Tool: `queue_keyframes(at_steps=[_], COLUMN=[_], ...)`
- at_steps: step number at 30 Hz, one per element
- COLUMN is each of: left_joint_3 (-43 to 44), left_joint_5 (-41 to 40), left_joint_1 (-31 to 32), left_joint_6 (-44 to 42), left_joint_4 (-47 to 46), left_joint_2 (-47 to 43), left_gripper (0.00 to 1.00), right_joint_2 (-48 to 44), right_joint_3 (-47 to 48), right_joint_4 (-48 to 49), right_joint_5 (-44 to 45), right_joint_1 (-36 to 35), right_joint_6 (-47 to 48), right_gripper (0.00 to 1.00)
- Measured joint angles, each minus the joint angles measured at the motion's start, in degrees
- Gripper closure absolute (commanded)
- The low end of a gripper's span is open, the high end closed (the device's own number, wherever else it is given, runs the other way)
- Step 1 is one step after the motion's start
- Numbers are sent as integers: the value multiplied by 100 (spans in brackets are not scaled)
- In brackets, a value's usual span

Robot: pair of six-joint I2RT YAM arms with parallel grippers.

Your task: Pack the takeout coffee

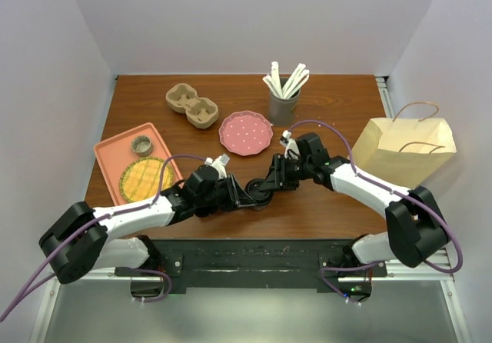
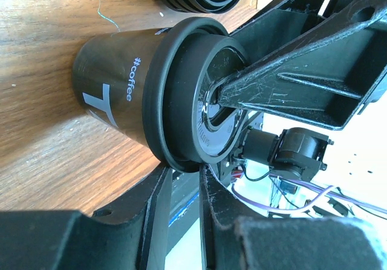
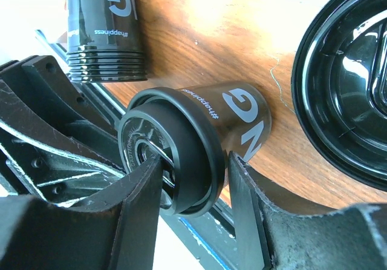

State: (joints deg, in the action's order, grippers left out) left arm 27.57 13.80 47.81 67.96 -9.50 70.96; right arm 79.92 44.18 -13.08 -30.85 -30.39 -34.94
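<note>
A: Starting up close: right gripper [image 3: 193,164] clamps the coffee cup [image 2: 115,94] at its lid [image 2: 178,100]; the cup stands on the tabletop [image 1: 323,197], near side of the pink plate [image 1: 245,133].
B: Left gripper [image 2: 183,182]?
A: Jaws narrow, right at the lid; gripping or not, I can't tell. Paper bag [image 1: 403,151] right of the plate, cup carrier [image 1: 192,104] beyond it, leftward.
</note>
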Motion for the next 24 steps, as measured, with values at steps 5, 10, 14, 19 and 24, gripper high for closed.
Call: queue_keyframes(at_steps=[5,10,14,19,24], left_joint_3=[9,4,-44,-125,-249], left_joint_5=[-66,-116,-127,-181,-234], left_joint_1=[76,136,146,164,201], left_joint_6=[-11,-7,7,52,149], left_joint_4=[-24,-133,-278,-474,-688], left_joint_2=[66,142,188,262,282], left_gripper=[100,100,100,100,100], right_joint_2=[-20,-107,-120,-111,-76], right_joint_3=[-94,-354,-535,-680,-748], right_joint_4=[181,560,922,1309,1539], right_joint_5=[-13,-4,-26,-33,-52], right_joint_1=[0,15,37,46,46], right_joint_6=[26,44,37,46,55], right_gripper=[55,57,58,59,59])
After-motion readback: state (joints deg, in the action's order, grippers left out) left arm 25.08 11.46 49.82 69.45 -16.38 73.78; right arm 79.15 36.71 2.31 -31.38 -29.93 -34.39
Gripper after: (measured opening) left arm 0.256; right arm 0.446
